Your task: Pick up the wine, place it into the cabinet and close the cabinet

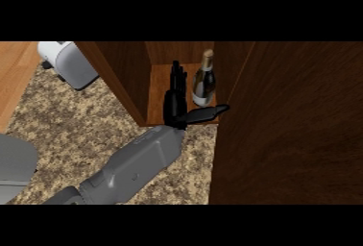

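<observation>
The wine bottle (204, 82) stands upright on the floor of the open wooden cabinet (135, 81), toward the one o'clock side of the scene's middle, its gold-foiled neck pointing up toward twelve and its dark body close to the compartment's right-hand edge. Just beside it, on its nine o'clock side, the left hand (174, 103) reaches into the compartment with its fingers (177, 79) held straight and pointing toward twelve, while the thumb (207, 113) sticks out toward three, passing under the base of the bottle. The hand is open and grasps nothing; whether any finger touches the glass cannot be told. Its grey forearm (138, 161) runs down toward seven o'clock across the speckled counter (78, 115). The cabinet door (291, 125) stands open, filling the three o'clock side of the view as a broad dark wooden panel. A grey and white appliance (69, 62) sits at ten o'clock, and a grey shape (14, 168) lies at the eight o'clock edge.
</observation>
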{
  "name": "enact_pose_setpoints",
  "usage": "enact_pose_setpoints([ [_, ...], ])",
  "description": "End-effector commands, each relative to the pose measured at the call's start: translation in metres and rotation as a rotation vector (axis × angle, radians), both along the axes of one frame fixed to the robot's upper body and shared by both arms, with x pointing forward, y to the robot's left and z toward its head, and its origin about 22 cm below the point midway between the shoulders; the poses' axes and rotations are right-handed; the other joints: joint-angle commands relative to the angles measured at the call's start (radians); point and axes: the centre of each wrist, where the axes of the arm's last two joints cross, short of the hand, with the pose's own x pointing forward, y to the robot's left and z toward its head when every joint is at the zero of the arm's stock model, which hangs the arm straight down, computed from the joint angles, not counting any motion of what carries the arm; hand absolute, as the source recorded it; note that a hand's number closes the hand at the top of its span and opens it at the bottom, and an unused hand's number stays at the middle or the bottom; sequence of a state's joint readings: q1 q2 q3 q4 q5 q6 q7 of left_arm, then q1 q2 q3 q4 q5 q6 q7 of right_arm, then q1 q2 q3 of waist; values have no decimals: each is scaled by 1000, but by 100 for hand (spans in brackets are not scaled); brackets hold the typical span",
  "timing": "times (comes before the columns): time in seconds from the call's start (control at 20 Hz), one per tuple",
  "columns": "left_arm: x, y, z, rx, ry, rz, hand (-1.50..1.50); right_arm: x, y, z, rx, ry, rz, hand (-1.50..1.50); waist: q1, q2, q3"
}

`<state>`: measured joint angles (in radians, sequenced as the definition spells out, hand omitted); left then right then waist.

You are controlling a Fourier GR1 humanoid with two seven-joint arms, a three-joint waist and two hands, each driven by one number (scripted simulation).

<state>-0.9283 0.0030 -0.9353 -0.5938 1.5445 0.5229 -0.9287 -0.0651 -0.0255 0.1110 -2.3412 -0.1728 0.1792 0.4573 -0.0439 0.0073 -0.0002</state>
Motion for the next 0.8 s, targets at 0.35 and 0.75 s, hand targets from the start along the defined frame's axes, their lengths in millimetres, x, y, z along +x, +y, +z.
enact_pose_setpoints([
  [0.35,-31,-8,-9,4,-51,-11,-150,1,1,11,1,11,-35,-150,42,-9,0],
  [0.75,-55,11,-7,-5,-93,-102,-150,-17,3,4,-9,13,-60,-150,46,-11,0],
])
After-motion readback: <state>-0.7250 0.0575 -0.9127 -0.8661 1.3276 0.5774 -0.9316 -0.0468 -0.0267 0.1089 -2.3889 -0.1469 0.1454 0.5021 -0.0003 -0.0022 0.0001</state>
